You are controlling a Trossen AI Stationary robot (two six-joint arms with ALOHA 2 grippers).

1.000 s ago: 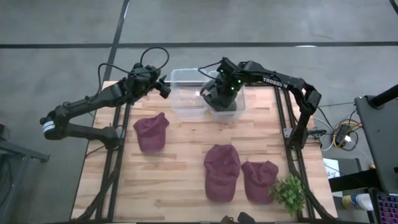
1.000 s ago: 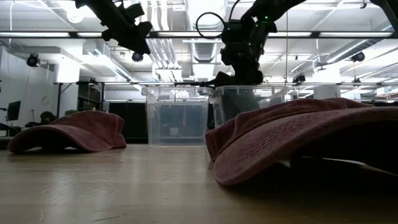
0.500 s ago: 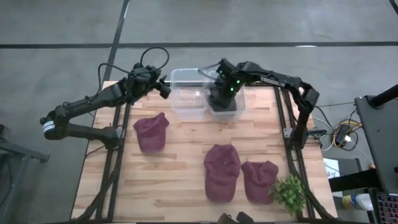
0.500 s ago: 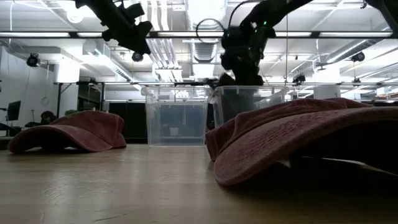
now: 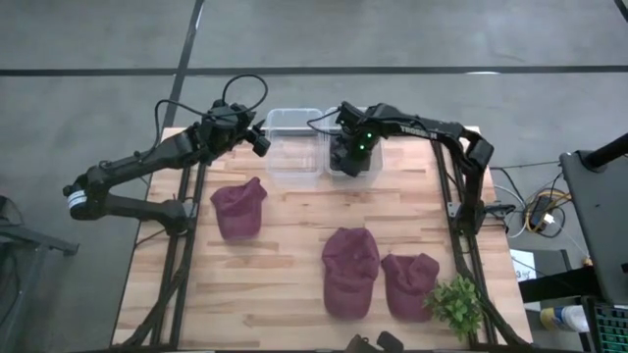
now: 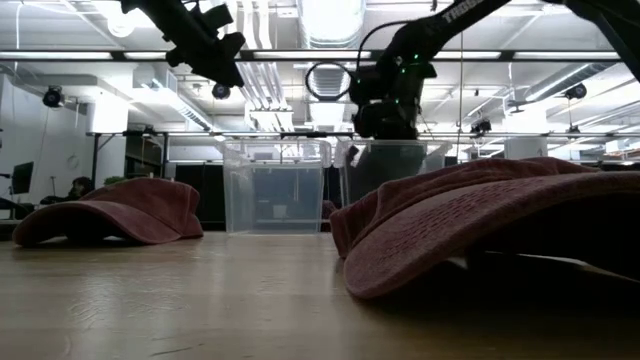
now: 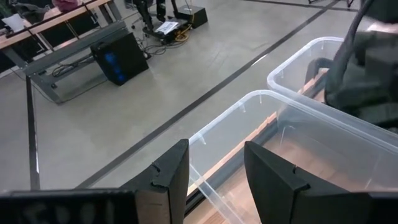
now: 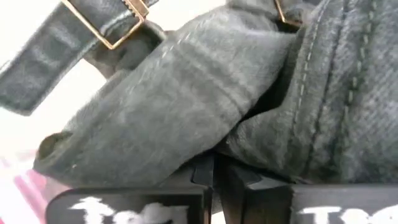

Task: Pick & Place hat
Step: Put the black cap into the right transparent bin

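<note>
The left clear bin point(image 5: 295, 147) lay open from above; the right claw point(image 5: 350, 157) and its dark hat point(image 8: 261, 99) blocked the right bin point(image 5: 376, 172).

A grey concrete floor point(image 5: 412, 39) crossed by dark seams surrounds the wooden table point(image 5: 285, 265). At the frame's right edge stands a dark cart point(image 5: 601, 206) above tangled cables point(image 5: 540, 211). Fluorescent ceiling lights point(image 6: 90, 55) run across the low view's top.
</note>
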